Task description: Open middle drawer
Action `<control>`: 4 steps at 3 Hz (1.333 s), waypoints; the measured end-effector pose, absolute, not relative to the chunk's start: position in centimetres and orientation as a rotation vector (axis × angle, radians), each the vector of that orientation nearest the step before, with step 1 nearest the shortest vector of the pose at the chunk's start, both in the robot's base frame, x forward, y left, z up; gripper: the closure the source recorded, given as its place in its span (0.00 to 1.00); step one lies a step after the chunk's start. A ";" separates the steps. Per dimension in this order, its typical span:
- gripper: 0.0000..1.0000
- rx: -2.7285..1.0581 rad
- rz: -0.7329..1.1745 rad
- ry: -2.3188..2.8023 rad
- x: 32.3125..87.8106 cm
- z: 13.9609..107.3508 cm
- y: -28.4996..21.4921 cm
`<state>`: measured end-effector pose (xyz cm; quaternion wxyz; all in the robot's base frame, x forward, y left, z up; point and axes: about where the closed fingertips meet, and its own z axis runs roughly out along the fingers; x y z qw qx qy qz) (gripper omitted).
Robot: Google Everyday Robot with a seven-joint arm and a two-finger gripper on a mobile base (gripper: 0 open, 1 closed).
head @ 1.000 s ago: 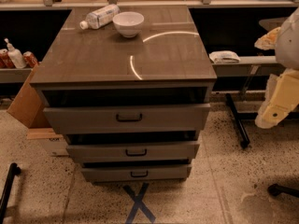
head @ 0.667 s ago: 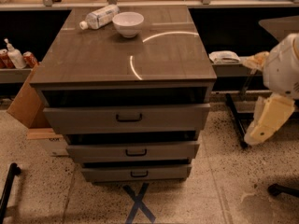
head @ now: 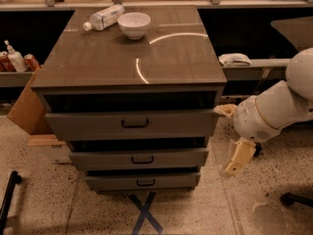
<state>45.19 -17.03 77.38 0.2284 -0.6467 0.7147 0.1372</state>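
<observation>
The middle drawer (head: 139,158) is the second of three grey-brown fronts on the cabinet, with a small black bar handle (head: 142,159) at its centre. A dark gap shows above its front. The top drawer (head: 132,124) lies above it and the bottom drawer (head: 142,181) below. My gripper (head: 238,158) hangs cream-coloured from the white arm (head: 274,109), to the right of the cabinet at about the middle drawer's height. It is apart from the cabinet and holds nothing that I can see.
A white bowl (head: 134,24) and a lying plastic bottle (head: 103,17) sit on the cabinet top (head: 161,62). A cardboard box (head: 27,106) stands at the left. A shelf with a cloth (head: 234,59) is at the right. Blue tape X (head: 145,213) marks the floor.
The arm has swung left and down from the right edge of the view, so the gripper now hangs closer to the cabinet's right side. The drawers have not moved.
</observation>
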 end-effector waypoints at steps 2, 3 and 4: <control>0.00 -1.828 0.395 1.956 45.7 74.1 -17.3; 0.00 -1.876 0.409 1.957 46.4 68.3 -18.4; 0.00 -1.915 0.407 1.968 47.0 62.6 -19.3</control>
